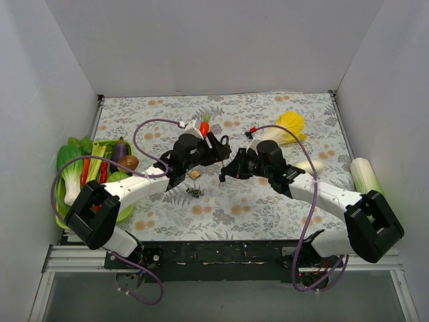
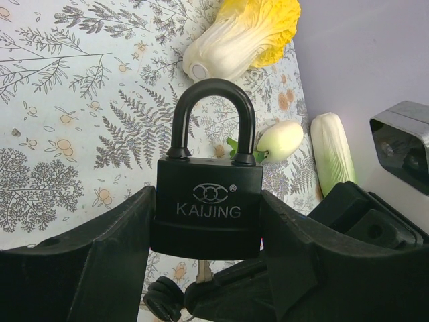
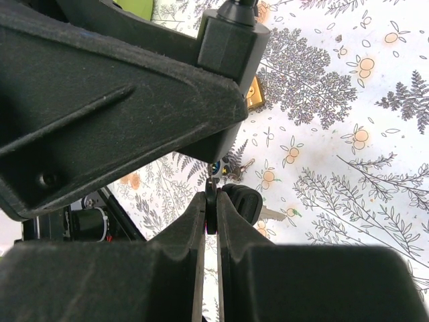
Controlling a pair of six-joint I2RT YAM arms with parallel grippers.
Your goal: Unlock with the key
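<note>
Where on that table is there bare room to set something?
The far strip along the back wall, left of the yellow cabbage, is bare. So is the near patch between the arms. Crowded: the vegetable pile at left, the centre around padlock and key.

Your padlock (image 2: 208,194) has a matt black body; its shackle (image 2: 213,107) is smoother, with a dull sheen. The fingers (image 2: 100,261) of the left gripper (image 2: 208,221) and right gripper (image 3: 211,201) are matt, faintly grainy black plastic. The key (image 3: 212,218) looks dark and smooth. The table cover (image 2: 60,100) is a matt printed sheet.
</note>
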